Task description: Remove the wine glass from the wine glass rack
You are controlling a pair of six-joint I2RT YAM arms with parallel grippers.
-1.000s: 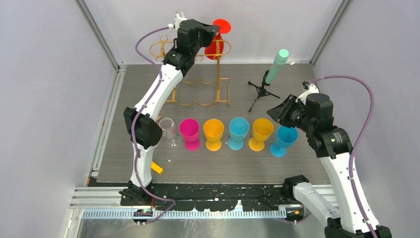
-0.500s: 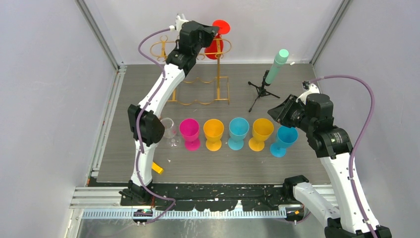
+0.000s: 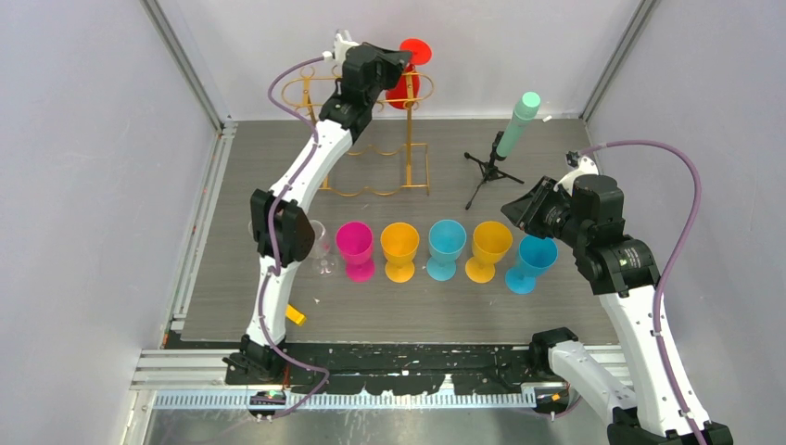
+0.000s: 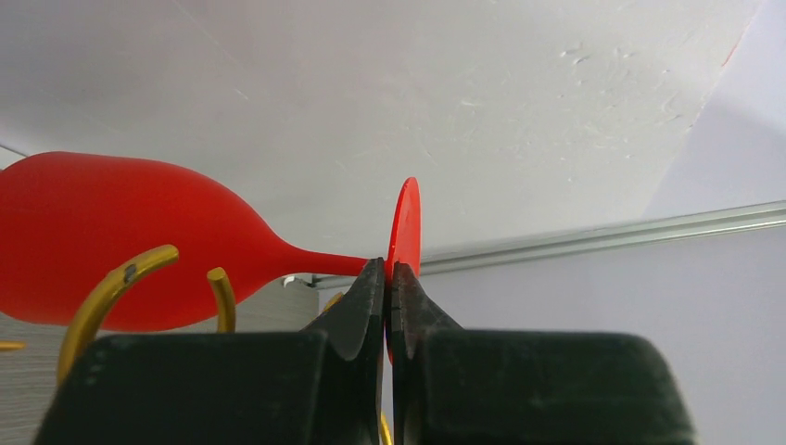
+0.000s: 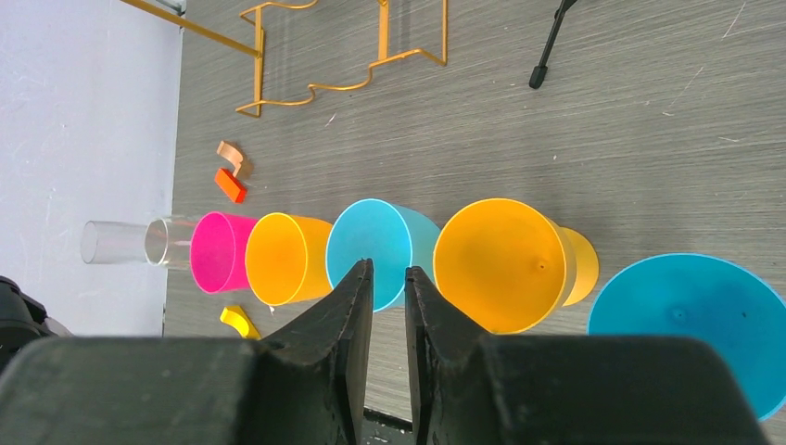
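Currently, red plastic wine glass hung in gold wire wine glass rack, upper centre, foot pinched by closed left end effector, right end effector slightly parted, empty.

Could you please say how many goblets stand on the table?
6, in a row, left to right: clear plastic goblet, partly behind the left arm; pink plastic goblet; orange plastic goblet; blue plastic goblet; yellow-orange plastic goblet; rightmost blue plastic goblet.

Left arm stretched far, right arm folded.
Left fingers sit pressed together high at the counter's far edge; right fingers stand slightly apart, aimed down near its right edge.
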